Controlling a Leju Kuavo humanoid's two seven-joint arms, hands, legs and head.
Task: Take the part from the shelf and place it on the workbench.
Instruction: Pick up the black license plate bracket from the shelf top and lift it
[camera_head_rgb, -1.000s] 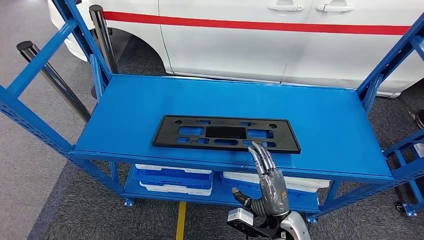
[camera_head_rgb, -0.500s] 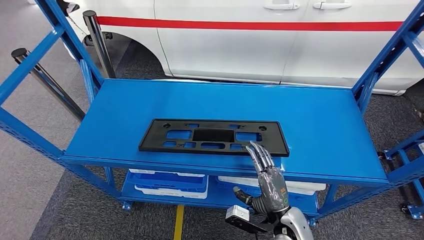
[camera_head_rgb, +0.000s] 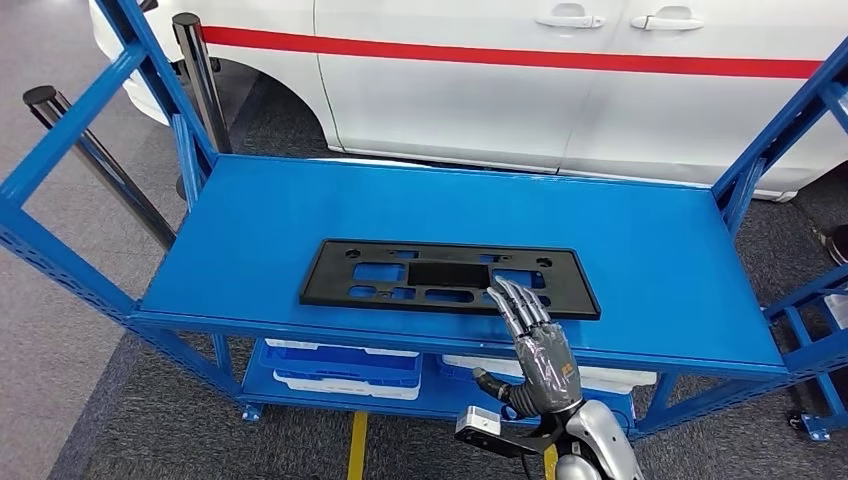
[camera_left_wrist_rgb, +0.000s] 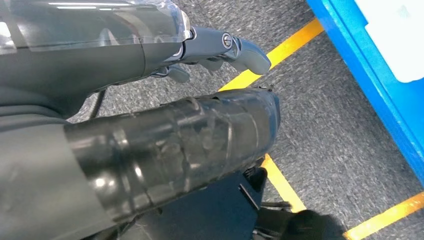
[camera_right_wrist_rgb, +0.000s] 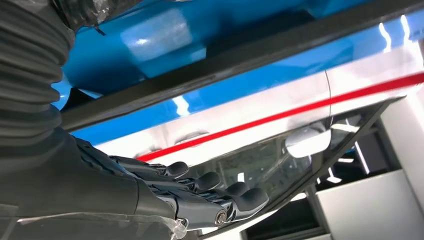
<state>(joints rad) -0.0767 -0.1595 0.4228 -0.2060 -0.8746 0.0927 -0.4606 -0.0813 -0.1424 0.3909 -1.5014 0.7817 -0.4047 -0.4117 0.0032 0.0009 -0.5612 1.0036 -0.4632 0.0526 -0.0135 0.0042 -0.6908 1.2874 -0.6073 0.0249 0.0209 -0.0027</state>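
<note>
The black part (camera_head_rgb: 450, 278), a long flat plate with cut-out windows, lies flat on the blue shelf's (camera_head_rgb: 650, 250) top board, near the front edge and a little left of the middle. The right hand (camera_head_rgb: 532, 335) reaches over that front edge with its fingers (camera_head_rgb: 512, 302) stretched out straight and slightly spread, their tips over the part's near right portion; whether they touch it is hard to tell from the head view. It holds nothing. In the right wrist view the same fingers (camera_right_wrist_rgb: 210, 182) lie extended just beside the glossy blue board. The left hand (camera_left_wrist_rgb: 220, 47) hangs low over grey carpet (camera_left_wrist_rgb: 320, 120) crossed by yellow floor lines (camera_left_wrist_rgb: 280, 50), its fingers loosely bent with nothing in them.

Blue uprights (camera_head_rgb: 60, 130) frame the shelf's left and right ends. Behind its back edge stands a white car (camera_head_rgb: 560, 90) with a red stripe, and black posts (camera_head_rgb: 195, 70) stand off the back left corner. On the lower board sit blue trays (camera_head_rgb: 345, 365) holding white pieces (camera_head_rgb: 340, 382).
</note>
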